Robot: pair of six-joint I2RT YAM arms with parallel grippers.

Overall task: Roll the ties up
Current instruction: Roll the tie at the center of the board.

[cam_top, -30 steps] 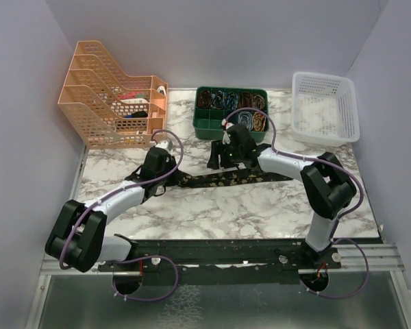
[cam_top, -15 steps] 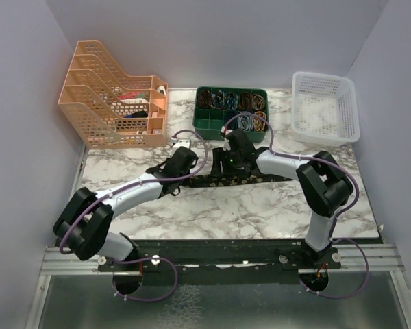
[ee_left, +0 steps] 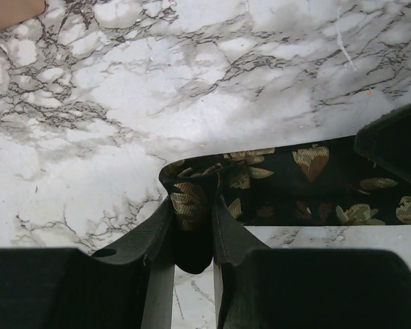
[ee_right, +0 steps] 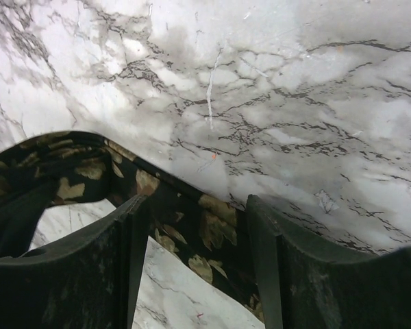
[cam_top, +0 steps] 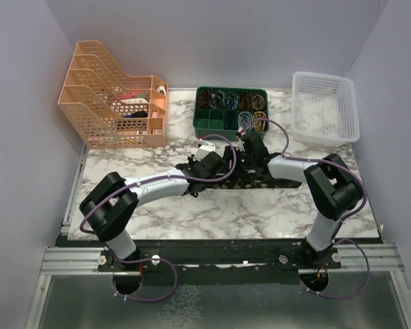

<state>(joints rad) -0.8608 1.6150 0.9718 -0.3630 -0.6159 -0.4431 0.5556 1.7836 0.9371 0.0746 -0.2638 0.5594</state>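
Left wrist view: your left gripper (ee_left: 192, 209) has its fingers (ee_left: 151, 243) drawn narrow, pinching a folded-over end of the tie (ee_left: 308, 185) between them.
Fold: the black, gold-leafed cloth bunches up between the pads, and a dark lobe of it hangs below them, toward the camera.
Tie from the fold: it runs flat to the right over the marble table (ee_left: 192, 89). A black part covers it at the right edge of the view, and you cannot tell from here what that part is.
Right wrist view: your right gripper (ee_right: 195, 226) stands with its fingers (ee_right: 127, 247) well apart, gripping nothing.
Tie under the right gripper: the band passes slantwise through the gap, from upper left to lower right. Bare marble shows between the band and the left-hand finger.
Tie beyond those fingers: it bends round at the left of that view.
Top view, grippers: the two sit close together over the middle of the table, the left one on the left.
Top view, tie: it lies along the table's width, nearer you than the green tray (cam_top: 209, 127), and stretches from under the grippers toward the right.
Back of table: you have an orange rack (cam_top: 113, 103) at the left, the tray in the middle and a white basket (cam_top: 325, 106) at the right.
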